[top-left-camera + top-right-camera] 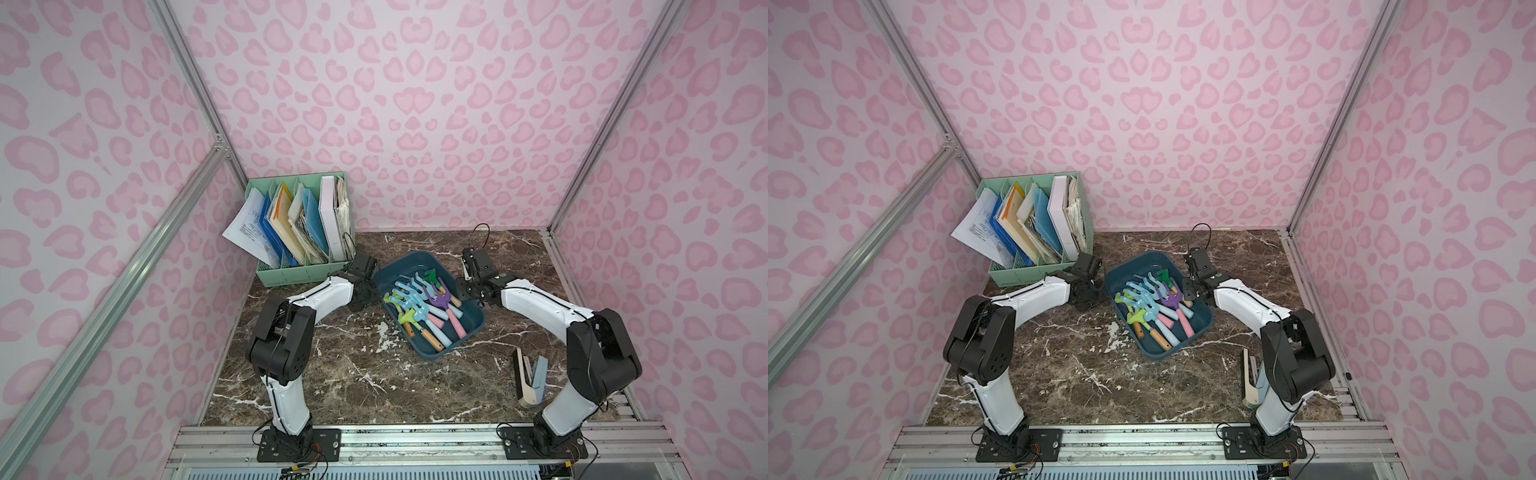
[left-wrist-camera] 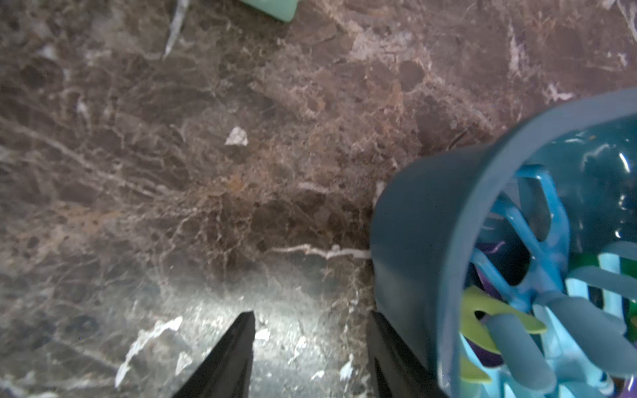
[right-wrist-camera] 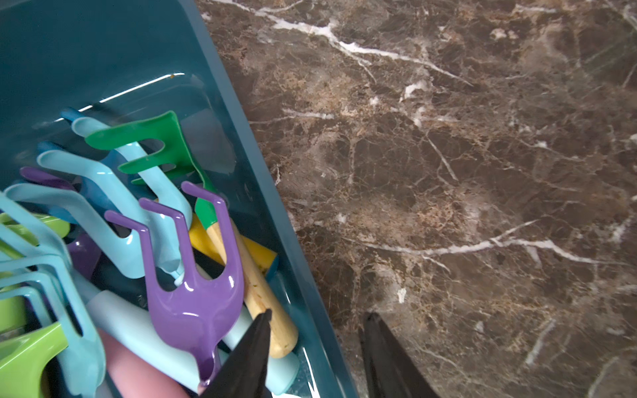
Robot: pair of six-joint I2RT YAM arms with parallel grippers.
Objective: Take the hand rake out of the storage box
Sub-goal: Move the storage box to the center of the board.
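Note:
The storage box [image 1: 409,264], a shallow dark teal bin, lies slantwise mid-table in both top views [image 1: 1144,264]. Several hand rakes are piled in it: a purple one [image 3: 196,299] on top, a green one with a wooden handle [image 3: 155,138], and light blue and lime ones. My right gripper [image 3: 319,313] is open and straddles the box's right wall. One of its fingers hangs over the wooden handle inside and the other is outside over the table. My left gripper [image 2: 312,320] is open just outside the box's left wall [image 2: 413,224], with only table between its fingers.
A mint-green file organiser [image 1: 303,270] full of papers stands at the back left, close behind my left wrist [image 1: 361,282]. A beige and grey-blue hinged object [image 1: 530,382] lies on the brown marble table by the right arm's base. Pink patterned walls enclose three sides.

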